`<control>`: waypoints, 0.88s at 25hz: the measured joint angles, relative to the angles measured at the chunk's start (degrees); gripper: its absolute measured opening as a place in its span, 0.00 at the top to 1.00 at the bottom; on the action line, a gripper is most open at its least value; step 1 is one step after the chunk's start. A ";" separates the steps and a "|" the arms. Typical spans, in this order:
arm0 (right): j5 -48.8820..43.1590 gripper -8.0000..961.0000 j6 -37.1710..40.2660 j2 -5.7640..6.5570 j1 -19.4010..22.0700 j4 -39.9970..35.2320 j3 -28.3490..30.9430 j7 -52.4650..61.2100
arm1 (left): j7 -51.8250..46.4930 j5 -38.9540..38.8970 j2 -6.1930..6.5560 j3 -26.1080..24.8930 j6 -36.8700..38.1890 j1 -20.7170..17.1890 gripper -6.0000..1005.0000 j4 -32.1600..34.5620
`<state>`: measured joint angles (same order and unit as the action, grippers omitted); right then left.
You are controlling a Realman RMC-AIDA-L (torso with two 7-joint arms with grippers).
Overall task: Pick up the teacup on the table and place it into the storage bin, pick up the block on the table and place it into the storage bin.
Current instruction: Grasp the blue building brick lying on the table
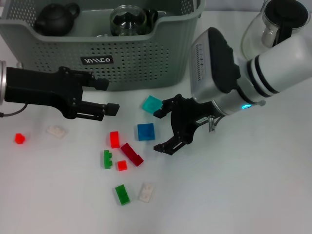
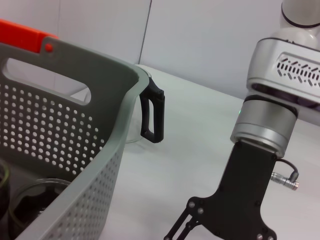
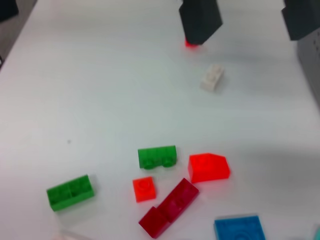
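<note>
The grey-green storage bin (image 1: 136, 61) stands at the back, with a glass teacup (image 1: 127, 20) inside it. My right gripper (image 1: 159, 130) is open and empty, low over the table. A blue block (image 1: 146, 131) lies just left of its fingertips, also in the right wrist view (image 3: 239, 229). A teal block (image 1: 152, 103) lies just behind the gripper. My left gripper (image 1: 108, 96) is open and empty in front of the bin's front wall. Its fingers (image 3: 200, 20) show far off in the right wrist view. The bin's perforated wall (image 2: 60, 125) fills the left part of the left wrist view.
A black teapot (image 1: 56, 18) sits in the bin. A clear glass pot (image 1: 280, 24) with a black handle (image 2: 152, 112) stands right of the bin. Loose blocks lie in front: red (image 1: 114, 139), dark red (image 1: 131, 154), green (image 1: 107, 159), green (image 1: 123, 194), white (image 1: 146, 192), white (image 1: 56, 130), red (image 1: 19, 138), red.
</note>
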<state>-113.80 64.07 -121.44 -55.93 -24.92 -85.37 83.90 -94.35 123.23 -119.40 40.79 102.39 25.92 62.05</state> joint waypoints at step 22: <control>10.20 0.02 -9.39 -0.20 -1.29 -0.22 -15.02 0.10 | -1.54 -0.41 -0.74 -0.01 0.00 0.45 0.25 -0.09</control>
<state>-103.60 54.68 -121.64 -57.22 -25.14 -100.38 83.99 -95.89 122.82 -120.15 40.78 102.39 26.37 61.96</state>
